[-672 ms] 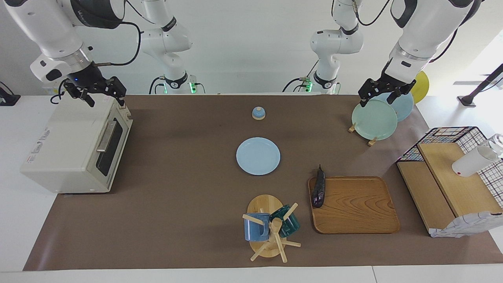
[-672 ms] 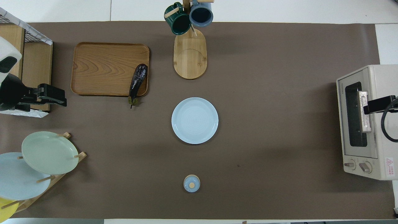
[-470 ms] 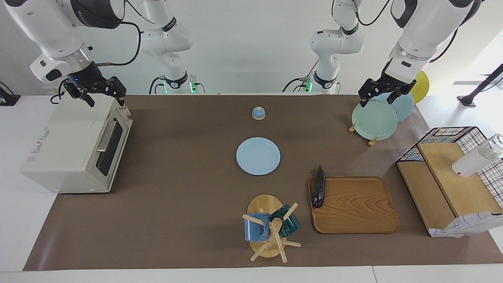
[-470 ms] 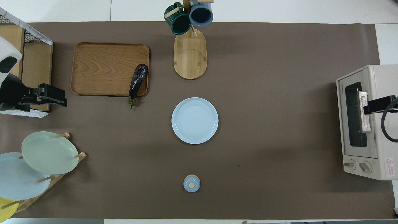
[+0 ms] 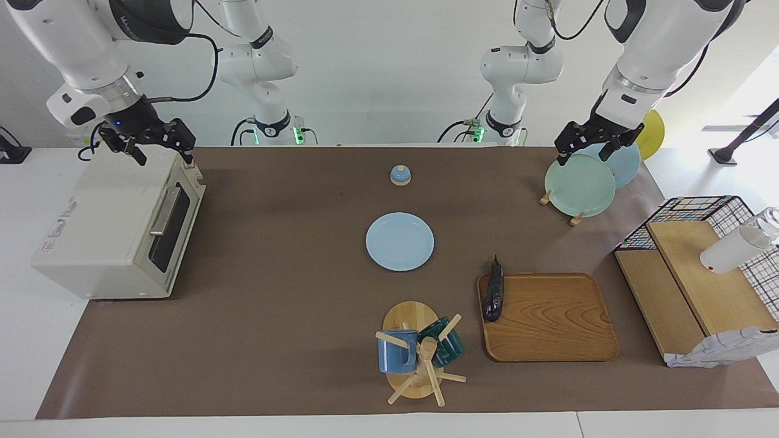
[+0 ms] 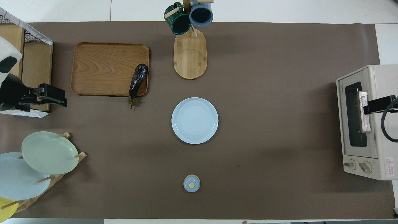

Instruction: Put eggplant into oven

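On the tray's (image 5: 548,319) edge, eggplant (image 5: 493,297), oven (image 5: 115,228) door shut, both hands spread: right hand (image 5: 159,148), left hand (image 5: 593,148).

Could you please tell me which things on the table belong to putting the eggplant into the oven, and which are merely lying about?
Belonging to the job:
eggplant, lying on the wooden tray's edge
oven, door shut
right gripper, over the oven
left gripper, over the plate rack

Lying about:
blue plate
mug tree
small bell
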Tool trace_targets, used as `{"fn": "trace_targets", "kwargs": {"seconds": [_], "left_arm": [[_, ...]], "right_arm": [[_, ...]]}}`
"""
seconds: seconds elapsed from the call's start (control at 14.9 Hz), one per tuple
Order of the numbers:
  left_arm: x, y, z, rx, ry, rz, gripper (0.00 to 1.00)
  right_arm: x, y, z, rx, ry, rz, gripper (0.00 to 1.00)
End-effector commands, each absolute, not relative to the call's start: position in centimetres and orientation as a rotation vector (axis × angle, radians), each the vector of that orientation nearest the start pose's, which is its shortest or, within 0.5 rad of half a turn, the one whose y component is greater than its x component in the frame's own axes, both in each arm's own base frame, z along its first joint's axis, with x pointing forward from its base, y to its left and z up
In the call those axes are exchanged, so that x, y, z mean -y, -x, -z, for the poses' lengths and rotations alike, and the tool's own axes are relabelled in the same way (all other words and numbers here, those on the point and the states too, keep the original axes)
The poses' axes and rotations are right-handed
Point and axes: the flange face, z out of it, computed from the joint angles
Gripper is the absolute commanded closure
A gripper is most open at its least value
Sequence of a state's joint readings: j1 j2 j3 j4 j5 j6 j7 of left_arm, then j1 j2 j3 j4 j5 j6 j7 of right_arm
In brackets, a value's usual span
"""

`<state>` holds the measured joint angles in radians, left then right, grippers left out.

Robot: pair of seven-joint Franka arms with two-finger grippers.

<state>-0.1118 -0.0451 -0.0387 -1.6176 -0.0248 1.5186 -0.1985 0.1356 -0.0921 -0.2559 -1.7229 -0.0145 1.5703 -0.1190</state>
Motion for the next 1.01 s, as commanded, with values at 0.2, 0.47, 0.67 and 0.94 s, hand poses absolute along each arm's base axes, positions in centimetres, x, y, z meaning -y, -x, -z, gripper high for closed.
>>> {"fn": "trace_targets", "kwargs": {"seconds": [0.2, 0.47, 0.67, 0.94], "left_arm": [[8.7, -52.6, -62.5, 0.076, 3.190, -0.034, 0.00], [9.1, -53.6, -61.5, 0.075, 3.203, -0.023, 0.00], [11.3, -55.6, -59.2, 0.023, 3.211, 0.016, 0.00], [14.5, -59.4, -53.0, -0.047, 3.215, 0.015, 0.00]], "right_arm": [[7.1, -51.3, -60.3, -0.037, 3.093, -0.107, 0.00], [7.4, -51.2, -60.2, -0.028, 3.091, -0.113, 0.00], [7.5, -51.0, -59.1, -0.030, 3.092, -0.081, 0.16], [8.0, -49.9, -57.6, 0.046, 3.096, -0.072, 1.00]]}}
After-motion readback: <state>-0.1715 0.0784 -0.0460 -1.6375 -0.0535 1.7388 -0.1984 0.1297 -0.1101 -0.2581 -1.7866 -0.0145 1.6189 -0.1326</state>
